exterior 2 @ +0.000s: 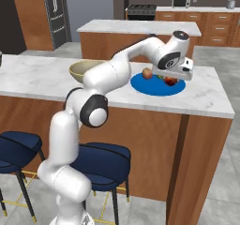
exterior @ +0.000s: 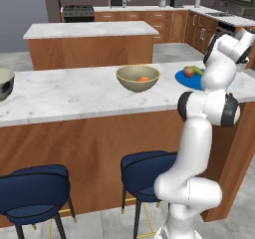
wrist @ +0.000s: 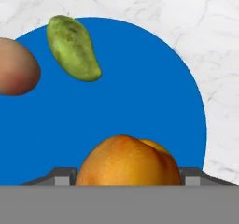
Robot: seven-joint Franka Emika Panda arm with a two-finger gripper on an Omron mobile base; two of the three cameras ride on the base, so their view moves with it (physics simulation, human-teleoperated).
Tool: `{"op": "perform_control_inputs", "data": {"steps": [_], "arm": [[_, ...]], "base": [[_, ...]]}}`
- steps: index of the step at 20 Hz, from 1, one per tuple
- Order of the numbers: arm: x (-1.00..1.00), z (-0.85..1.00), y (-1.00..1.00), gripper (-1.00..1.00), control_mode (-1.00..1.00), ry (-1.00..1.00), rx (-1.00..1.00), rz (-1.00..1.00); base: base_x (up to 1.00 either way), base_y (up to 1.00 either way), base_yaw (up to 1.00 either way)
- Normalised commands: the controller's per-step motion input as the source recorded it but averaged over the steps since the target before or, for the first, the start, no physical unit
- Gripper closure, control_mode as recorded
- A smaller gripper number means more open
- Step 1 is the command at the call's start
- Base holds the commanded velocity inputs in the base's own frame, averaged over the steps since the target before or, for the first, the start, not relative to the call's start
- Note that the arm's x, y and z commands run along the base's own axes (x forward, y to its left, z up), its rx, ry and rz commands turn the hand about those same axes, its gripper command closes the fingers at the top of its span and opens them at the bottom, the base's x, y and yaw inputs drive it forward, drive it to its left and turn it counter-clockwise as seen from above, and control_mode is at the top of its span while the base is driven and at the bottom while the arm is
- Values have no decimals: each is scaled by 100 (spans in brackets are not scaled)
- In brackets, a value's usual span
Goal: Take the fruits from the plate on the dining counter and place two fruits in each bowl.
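Between the two finger tips, at the bottom of the hand view, sits a round orange fruit point(wrist: 127, 160), and this is the relation the coming move depends on. The fruit lies straight ahead of the gripper point(wrist: 127, 176), centred between the tips, with a small grey finger tip point(wrist: 64, 176) showing on each side of it. The jaws stand partly spread around the fruit; whether the pads already touch its skin I cannot tell, because the fruit hides them. The fruit is nearly round, so it has no long axis to line up with.

It rests on the blue plate point(wrist: 140, 92), near the rim. Further along the plate lies a green oblong fruit point(wrist: 72, 48), its long axis slanted, and beside that a reddish-brown fruit point(wrist: 16, 66); both are well apart from the jaws.

The plate stands on the marble dining counter point(exterior: 74, 93). To its left is the beige bowl point(exterior: 138, 77), which already holds one fruit, and far to the left the grey bowl point(exterior: 4, 83). I judge the beige bowl is the nearer goal.
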Motion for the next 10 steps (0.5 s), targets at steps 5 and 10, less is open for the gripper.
{"op": "perform_control_inputs", "data": {"steps": [5,10], "arm": [[-98,11,34,100,-100,0,-2,0],[-48,33,89,100,-100,0,-2,0]], "base": [[0,0,0],[0,0,0]]}}
